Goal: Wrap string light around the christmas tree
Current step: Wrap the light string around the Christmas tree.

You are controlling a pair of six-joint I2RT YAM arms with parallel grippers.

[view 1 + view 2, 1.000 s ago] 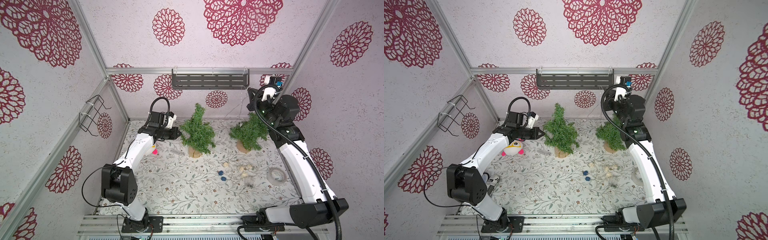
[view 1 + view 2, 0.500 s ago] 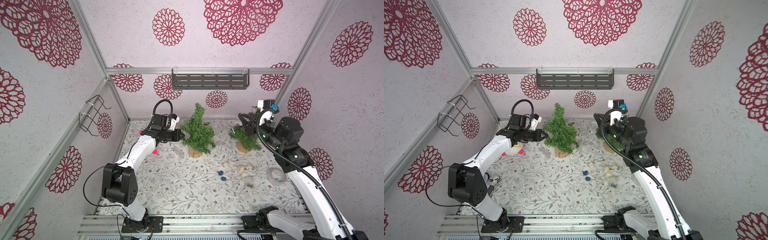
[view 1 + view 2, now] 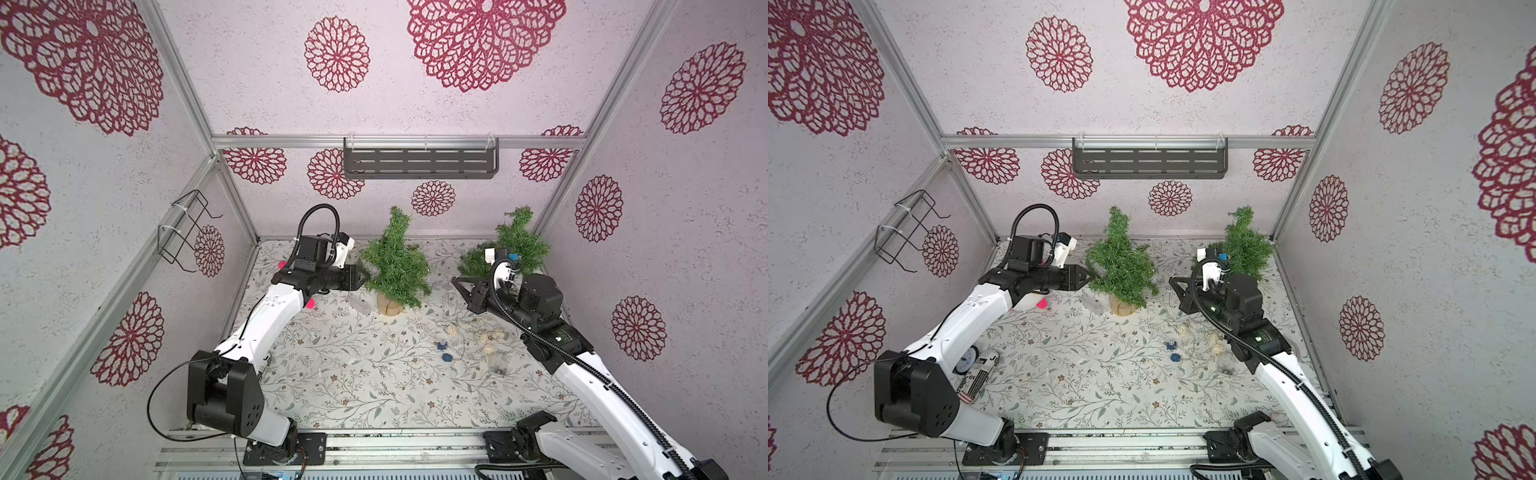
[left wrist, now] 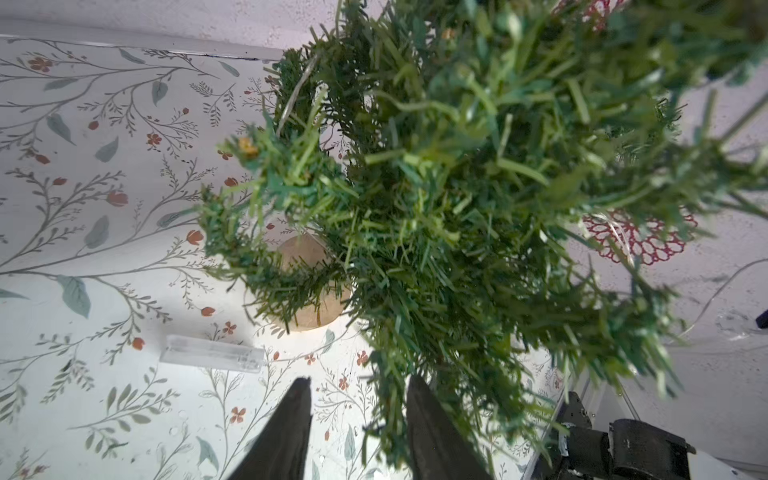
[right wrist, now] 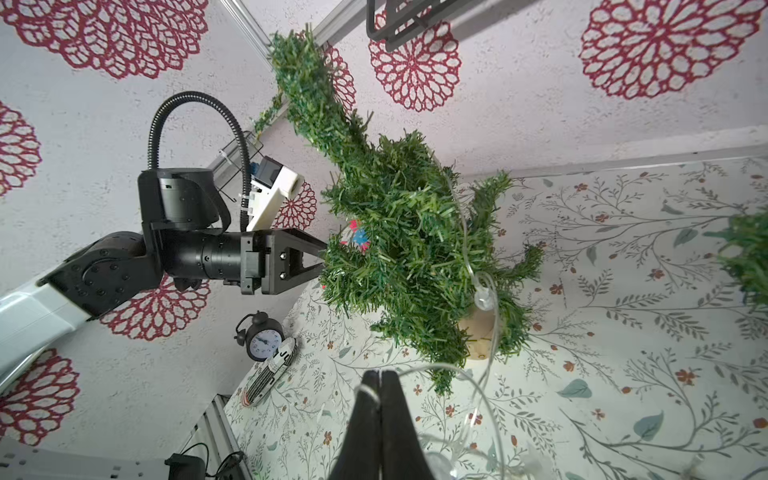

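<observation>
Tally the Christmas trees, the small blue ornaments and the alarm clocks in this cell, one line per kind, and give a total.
Christmas trees: 2
blue ornaments: 2
alarm clock: 1
Total: 5

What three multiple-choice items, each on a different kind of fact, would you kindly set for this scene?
1. The clear battery box lies: A) beside the wooden base of a Christmas tree; B) on the wall shelf; C) in the wire basket.
2. Christmas trees on the table: A) one; B) two; C) four.
3. The right pincer is: A) wide open; B) shut on the string light; C) shut on a clock.
1A, the left wrist view shows it by the base; 2B, both top views show a second tree; 3B, its jaws pinch the wire.
</observation>
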